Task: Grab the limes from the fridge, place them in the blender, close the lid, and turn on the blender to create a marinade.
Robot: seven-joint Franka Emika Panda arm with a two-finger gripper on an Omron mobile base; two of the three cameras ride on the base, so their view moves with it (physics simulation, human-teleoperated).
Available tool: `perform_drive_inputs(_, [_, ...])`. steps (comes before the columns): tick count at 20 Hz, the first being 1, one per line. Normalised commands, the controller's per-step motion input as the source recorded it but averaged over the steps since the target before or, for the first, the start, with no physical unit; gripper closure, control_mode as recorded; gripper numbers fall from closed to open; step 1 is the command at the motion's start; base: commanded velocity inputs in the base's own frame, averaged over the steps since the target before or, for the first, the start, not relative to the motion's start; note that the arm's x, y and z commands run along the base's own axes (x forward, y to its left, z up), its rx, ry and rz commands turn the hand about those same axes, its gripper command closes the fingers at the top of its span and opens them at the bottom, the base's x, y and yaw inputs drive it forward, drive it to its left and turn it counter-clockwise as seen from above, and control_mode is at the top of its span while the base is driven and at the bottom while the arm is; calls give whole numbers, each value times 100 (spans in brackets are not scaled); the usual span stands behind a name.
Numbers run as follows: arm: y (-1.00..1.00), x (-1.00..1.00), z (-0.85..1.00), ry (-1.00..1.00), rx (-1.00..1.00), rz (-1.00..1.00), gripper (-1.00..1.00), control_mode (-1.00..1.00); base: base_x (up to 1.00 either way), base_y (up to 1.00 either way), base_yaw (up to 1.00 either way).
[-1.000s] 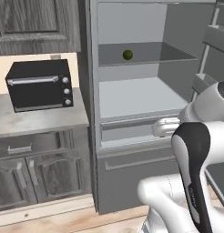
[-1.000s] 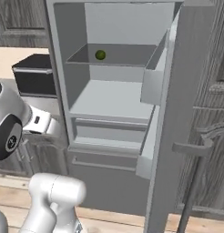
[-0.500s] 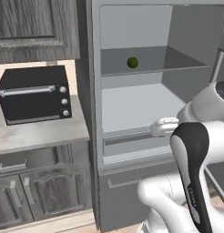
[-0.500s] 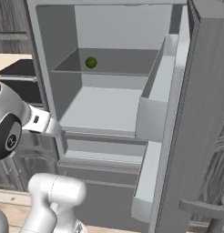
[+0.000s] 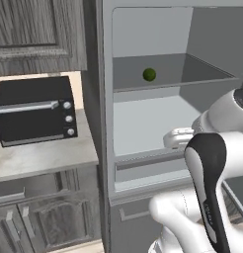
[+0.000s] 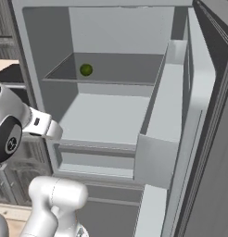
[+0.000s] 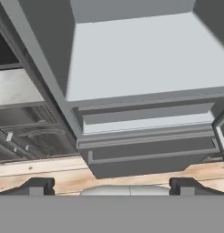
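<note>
The fridge stands open in front of me, with pale grey shelves inside. One small green lime lies on its upper shelf, left of the middle, and the right base view also shows this lime. My gripper is open with nothing between its dark fingertips. It hangs low in front of the fridge, well below the lime's shelf, facing the lower shelf and the drawer front. The blender and the lid are out of view.
A black toaster oven sits on the grey counter left of the fridge, with dark cabinets above and below. The fridge door, with its door bin, stands open on the right. A wooden floor lies below.
The base has driven closer to the fridge, so the whole picture has shifted and the fridge looks larger. The gripper stays open and the lime has not moved on its shelf.
</note>
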Motion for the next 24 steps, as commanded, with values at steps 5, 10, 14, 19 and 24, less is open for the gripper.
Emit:
perform_drive_inputs(5, [-5,8,27,-4,0,0,-100,-100,16,-4,0])
perform_drive_inputs(10, [-18,30,87,-25,0,0,-100,-100,0,0,0])
perform_drive_inputs(14, [-15,46,75,-18,0,-4,-100,-100,0,0,0])
perform_drive_inputs(19, [-17,51,60,-4,0,-6,-100,-100,0,0,0])
perform_drive_inputs(24, [-3,59,12,0,0,-6,-100,-100,0,0,0])
